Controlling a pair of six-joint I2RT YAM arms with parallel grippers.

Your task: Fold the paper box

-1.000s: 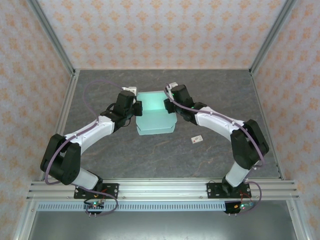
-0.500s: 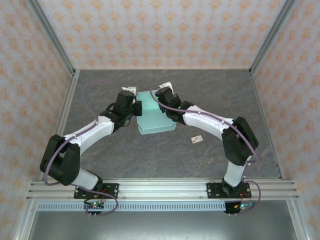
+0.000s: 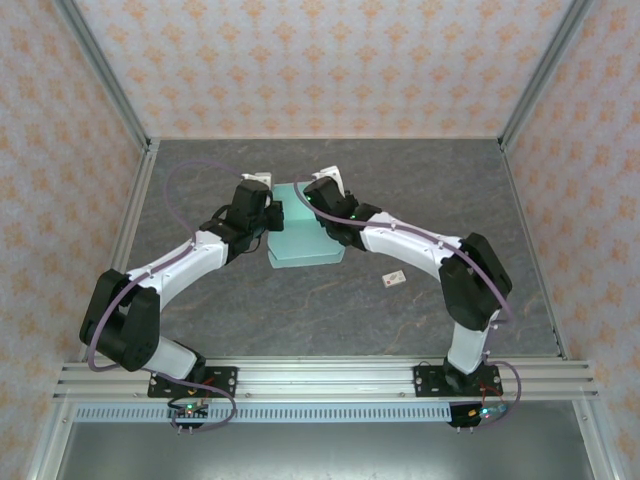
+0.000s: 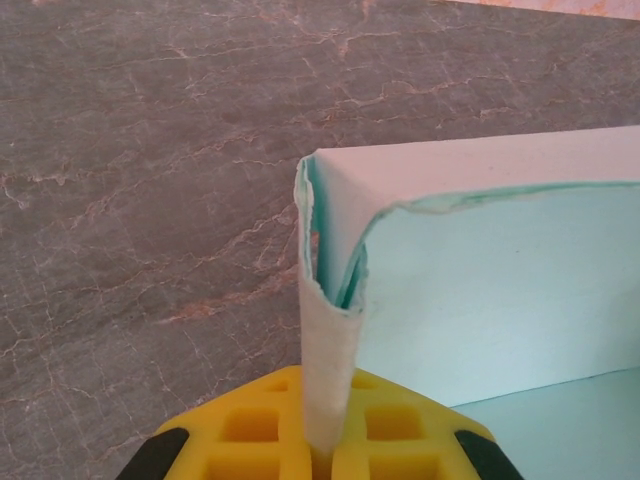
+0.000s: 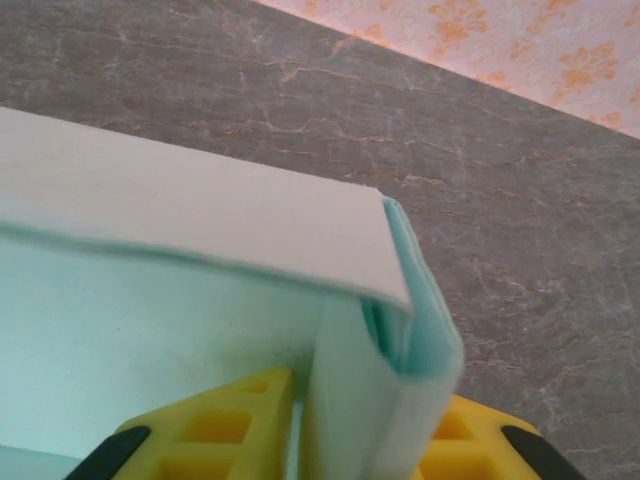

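Observation:
The paper box (image 3: 305,243) is pale mint card lying on the dark table between my two arms, with its back and side walls raised. My left gripper (image 3: 272,213) is at the box's left back corner. In the left wrist view the gripper (image 4: 330,445) is shut on the folded left wall (image 4: 330,340), pinched flat between the yellow fingers (image 4: 250,425). My right gripper (image 3: 312,199) is at the right back corner. There the bulging, doubled right wall (image 5: 400,400) stands between the yellow fingers (image 5: 225,425) of the gripper (image 5: 350,450), with a thin gap at the left finger.
A tiny white tag (image 3: 394,279) with a red mark lies on the table to the right of the box. Patterned enclosure walls and metal rails (image 3: 130,210) bound the table; bare grey surface lies in front of the box.
My right gripper has turned at the box's right back corner, and its jaws have eased apart. The box has slid a little left. The left gripper has held still.

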